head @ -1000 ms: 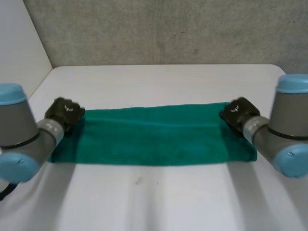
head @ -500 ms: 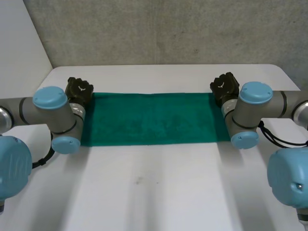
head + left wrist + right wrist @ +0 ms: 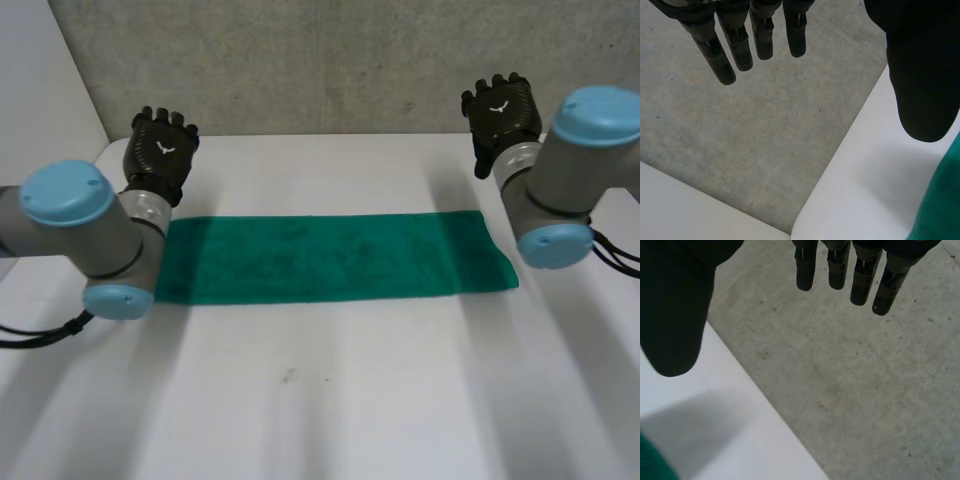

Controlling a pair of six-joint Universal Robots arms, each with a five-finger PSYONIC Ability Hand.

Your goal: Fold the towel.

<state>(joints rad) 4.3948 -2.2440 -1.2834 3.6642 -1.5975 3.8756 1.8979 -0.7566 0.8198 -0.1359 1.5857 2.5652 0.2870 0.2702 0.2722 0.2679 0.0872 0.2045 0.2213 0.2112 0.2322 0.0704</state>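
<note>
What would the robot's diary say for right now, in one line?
towel: flat green strip on table | left hand: open, off towel | right hand: open, off towel

The white table (image 3: 320,420) carries a green towel (image 3: 330,258), lying flat as a long narrow strip. The strip runs between the left hand (image 3: 160,155) and the right hand (image 3: 500,108), one end near each, touching neither. A small dark speck (image 3: 288,376) marks the table in front of the towel, well apart from both hands.
</note>
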